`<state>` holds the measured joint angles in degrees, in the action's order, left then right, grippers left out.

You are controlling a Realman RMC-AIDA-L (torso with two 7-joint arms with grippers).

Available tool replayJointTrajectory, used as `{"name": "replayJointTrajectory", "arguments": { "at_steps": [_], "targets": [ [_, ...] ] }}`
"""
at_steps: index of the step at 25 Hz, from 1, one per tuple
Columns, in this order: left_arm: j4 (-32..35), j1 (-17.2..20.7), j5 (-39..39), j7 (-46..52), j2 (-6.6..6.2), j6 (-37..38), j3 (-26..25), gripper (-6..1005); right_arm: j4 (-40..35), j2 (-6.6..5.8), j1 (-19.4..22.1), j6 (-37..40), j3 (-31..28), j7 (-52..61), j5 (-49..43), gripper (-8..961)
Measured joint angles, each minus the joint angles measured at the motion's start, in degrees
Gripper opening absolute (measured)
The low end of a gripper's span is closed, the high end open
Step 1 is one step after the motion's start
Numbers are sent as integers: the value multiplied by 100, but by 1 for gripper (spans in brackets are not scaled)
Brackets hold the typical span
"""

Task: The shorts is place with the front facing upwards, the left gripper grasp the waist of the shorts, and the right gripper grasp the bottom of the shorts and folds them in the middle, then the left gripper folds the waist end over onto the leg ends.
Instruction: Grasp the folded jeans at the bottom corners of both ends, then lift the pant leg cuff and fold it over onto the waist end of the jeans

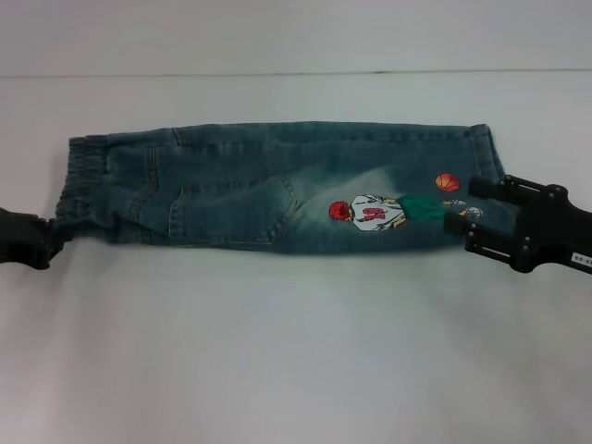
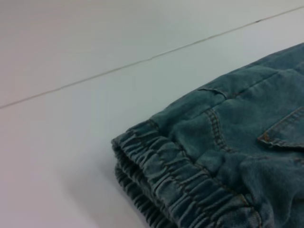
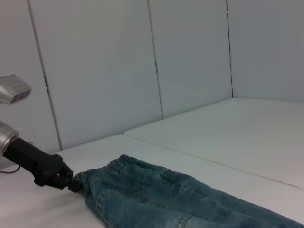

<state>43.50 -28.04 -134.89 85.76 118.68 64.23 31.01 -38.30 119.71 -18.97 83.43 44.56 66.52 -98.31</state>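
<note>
The blue denim shorts (image 1: 277, 185) lie folded lengthwise across the white table, in a long strip. The elastic waist (image 1: 81, 176) is at the left, and the bottom of the shorts, the leg ends (image 1: 488, 153), is at the right. A cartoon basketball-player print (image 1: 370, 213) faces up. My left gripper (image 1: 51, 231) pinches the near corner of the waist, which bunches toward it; the right wrist view shows this left gripper (image 3: 73, 184) shut on the cloth. My right gripper (image 1: 472, 205) sits over the near leg end with its fingers (image 1: 483, 188) spread apart. The left wrist view shows the gathered waist (image 2: 161, 175) close up.
The white table (image 1: 296, 351) stretches bare in front of the shorts. A seam line (image 1: 296, 74) runs along the far side, with white wall panels (image 3: 190, 61) behind it.
</note>
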Motion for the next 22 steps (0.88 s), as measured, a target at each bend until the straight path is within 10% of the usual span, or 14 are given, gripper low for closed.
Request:
{"name": "replayJointTrajectory", "arguments": {
  "at_steps": [22],
  "targets": [
    [1630, -182, -321, 2004, 121, 904, 1225, 51, 755, 25, -263, -416, -25, -513, 326, 687]
  ]
}}
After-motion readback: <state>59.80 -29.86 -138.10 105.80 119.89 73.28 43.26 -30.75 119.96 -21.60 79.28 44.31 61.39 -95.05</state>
